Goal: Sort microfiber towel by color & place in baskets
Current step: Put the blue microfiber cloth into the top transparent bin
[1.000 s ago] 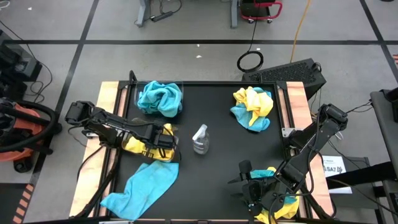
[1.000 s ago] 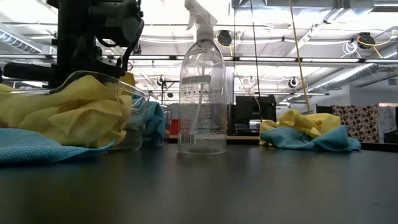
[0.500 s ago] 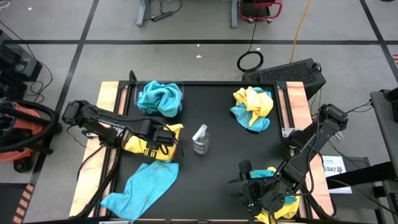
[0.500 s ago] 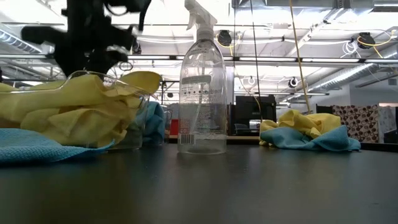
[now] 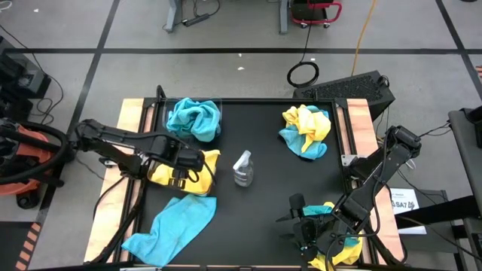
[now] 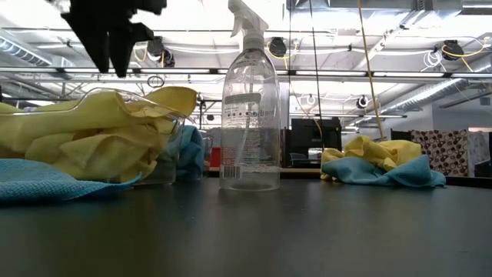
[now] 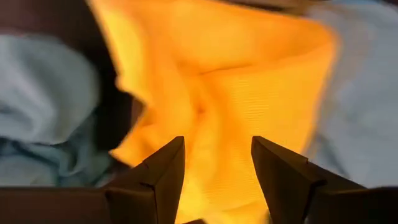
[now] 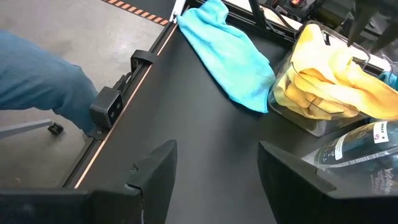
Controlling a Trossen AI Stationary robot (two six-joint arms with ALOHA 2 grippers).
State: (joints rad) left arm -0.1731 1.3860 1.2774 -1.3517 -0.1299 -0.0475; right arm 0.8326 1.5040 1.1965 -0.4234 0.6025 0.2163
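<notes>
The near clear basket (image 5: 183, 175) on the table's left holds yellow towels (image 5: 169, 174), one corner draped over its rim; the far basket (image 5: 193, 119) holds a teal towel (image 5: 192, 118). The left gripper (image 5: 179, 178) hangs just above the yellow load, fingers parted and empty; the right gripper (image 5: 300, 229) waits open at the near right edge.

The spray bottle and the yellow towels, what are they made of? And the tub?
The spray bottle looks like clear, glossy plastic: you can see the room through it. The yellow towels look like soft, fuzzy, matte cloth that crumples into folds; the left wrist view shows a fine woven texture. The tub holding them seems to be thin clear plastic, since the towels show through its wall.
</notes>
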